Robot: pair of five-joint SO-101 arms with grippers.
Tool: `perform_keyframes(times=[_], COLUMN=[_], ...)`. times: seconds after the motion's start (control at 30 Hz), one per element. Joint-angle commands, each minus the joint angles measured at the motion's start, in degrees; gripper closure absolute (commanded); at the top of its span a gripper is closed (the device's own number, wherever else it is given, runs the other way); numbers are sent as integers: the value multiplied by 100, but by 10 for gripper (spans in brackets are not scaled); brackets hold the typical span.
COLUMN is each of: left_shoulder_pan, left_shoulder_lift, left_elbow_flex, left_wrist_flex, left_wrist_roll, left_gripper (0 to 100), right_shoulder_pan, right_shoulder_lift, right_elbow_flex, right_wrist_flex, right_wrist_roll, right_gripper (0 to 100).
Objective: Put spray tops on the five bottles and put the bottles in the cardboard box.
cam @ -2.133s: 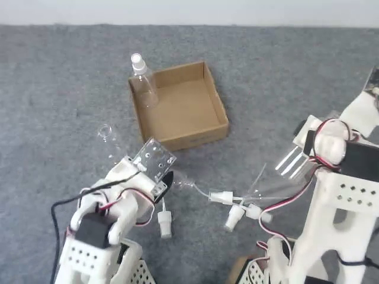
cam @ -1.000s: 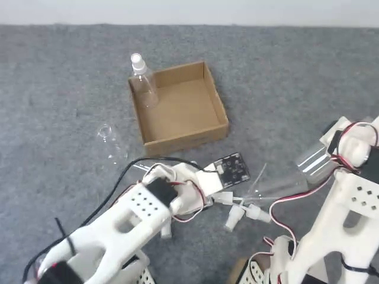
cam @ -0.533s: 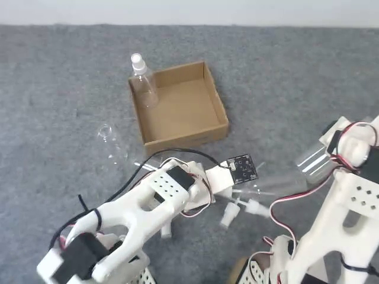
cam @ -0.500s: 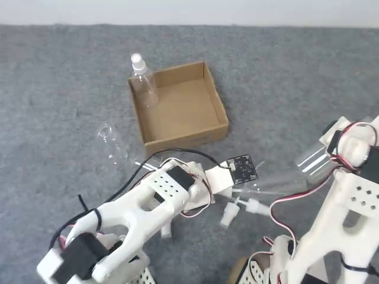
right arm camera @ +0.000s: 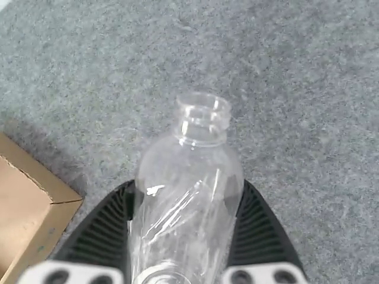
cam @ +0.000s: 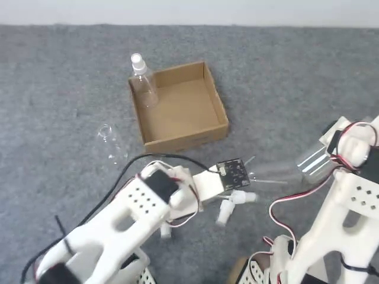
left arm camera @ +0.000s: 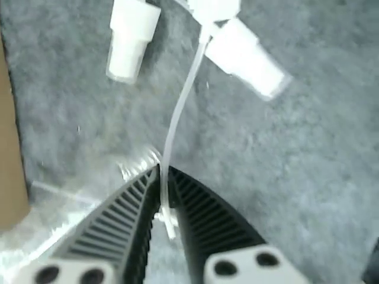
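The left gripper (left arm camera: 161,177) is pinched together on a thin spray-top dip tube (left arm camera: 176,112) - a fiddly hold, probably meant to lift that top off the carpet. The right gripper (right arm camera: 186,192) clamps an open bottle (right arm camera: 192,157), neck outward, seemingly offering it for capping. One capped bottle (cam: 144,80) stands in a corner of the cardboard box (cam: 216,106) - a bare bottle (cam: 111,142) waits nearby.
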Motion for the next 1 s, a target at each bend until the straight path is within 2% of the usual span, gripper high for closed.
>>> perform_keyframes(times=[0.0, 0.07, 0.2, 0.47, 0.67, 0.83, 0.97], left_shoulder_pan=[-53, -158, -949, -2470, -3543, -3930, -3921], left_shoulder_lift=[-897, -1134, -1451, -1582, -1582, -1582, -1582], left_elbow_flex=[-303, -303, -286, -189, -189, -180, -224], left_wrist_flex=[738, 941, 993, 1363, 1855, 2163, 2207], left_wrist_roll=[-18, -18, -132, -1389, -2673, -3086, -3024], left_gripper=[988, 988, 988, 988, 988, 980, 851], right_shoulder_pan=[48, 48, 48, 48, 40, 40, 40], right_shoulder_lift=[-268, -268, -268, -259, -251, -224, -224], right_elbow_flex=[-97, -97, -97, -97, -97, -79, -79], right_wrist_flex=[-119, -119, -119, -119, -119, -198, -198], right_wrist_roll=[53, 53, 53, 53, 53, 53, 53], right_gripper=[992, 992, 992, 992, 992, 992, 992])
